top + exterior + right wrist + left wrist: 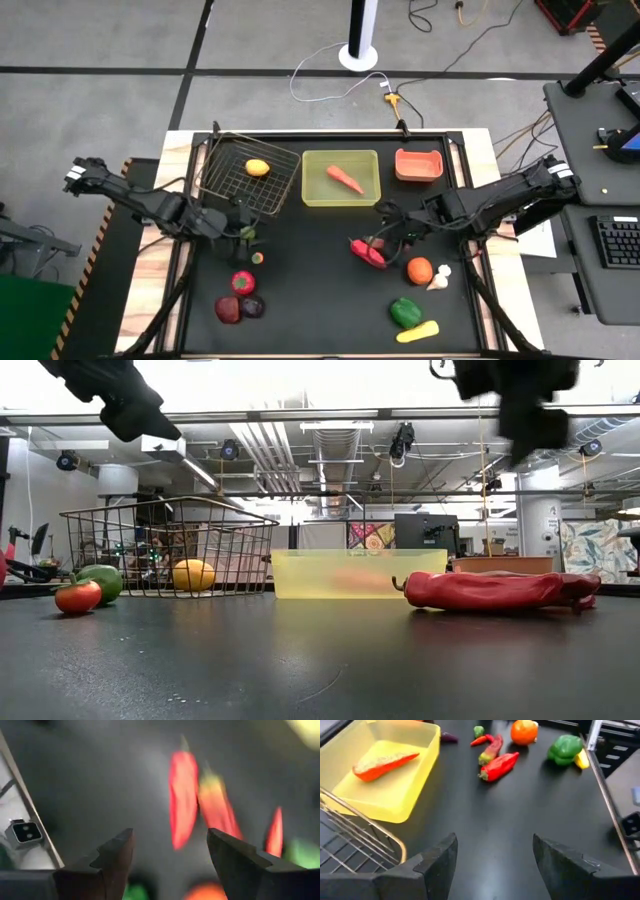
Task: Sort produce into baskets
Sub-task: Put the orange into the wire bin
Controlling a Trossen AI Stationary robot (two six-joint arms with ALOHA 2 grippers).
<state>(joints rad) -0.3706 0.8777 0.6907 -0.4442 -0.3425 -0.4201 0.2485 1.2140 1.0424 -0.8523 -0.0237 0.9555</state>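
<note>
My left gripper (240, 222) hangs open above the table, just near of the wire basket (250, 175), which holds a yellow lemon (257, 167). Its fingers (440, 857) have nothing between them. My right gripper (385, 228) is open too, above two red chilis (367, 252) that lie side by side on the table; in the right wrist view they show beyond the gripper (170, 834). A carrot (382, 762) lies in the yellow-green tray (312, 195). The salmon bin (418, 165) stands at the far right.
An orange fruit, garlic (439, 278), a green pepper (405, 312) and a yellow piece (417, 331) lie near right. A red fruit (242, 282), another red one (228, 310) and a purple beet (253, 307) lie near left. The table's middle is bare.
</note>
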